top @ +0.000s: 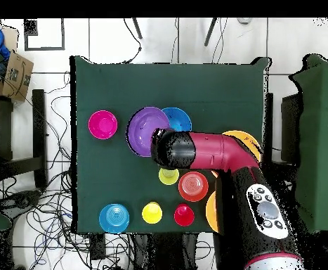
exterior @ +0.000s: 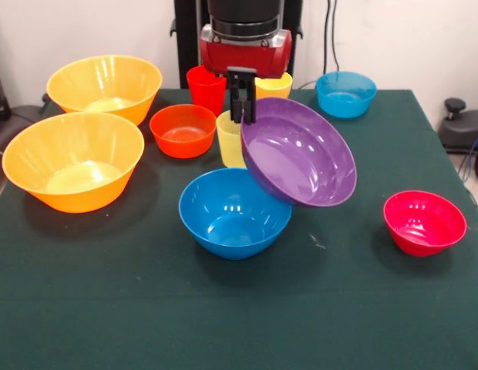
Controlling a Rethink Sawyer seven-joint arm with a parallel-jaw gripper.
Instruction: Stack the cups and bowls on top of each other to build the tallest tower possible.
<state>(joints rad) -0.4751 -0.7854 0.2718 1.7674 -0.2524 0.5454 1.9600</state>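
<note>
The gripper (exterior: 242, 108) has its fingers pinched tight on the rim of the purple bowl (exterior: 301, 154). The bowl hangs tipped over the blue bowl (exterior: 231, 212) on the green desk (exterior: 108, 293).

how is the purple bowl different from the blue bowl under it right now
The purple bowl is tilted steeply, its opening facing the front camera; the blue bowl sits upright on the table. The gripper holds the purple bowl by its upper rim and its lower edge overlaps the blue bowl's rim; nothing grips the blue bowl. The purple bowl looks wider and shallower, the blue one deeper. Both are glossy, round and empty.
</note>
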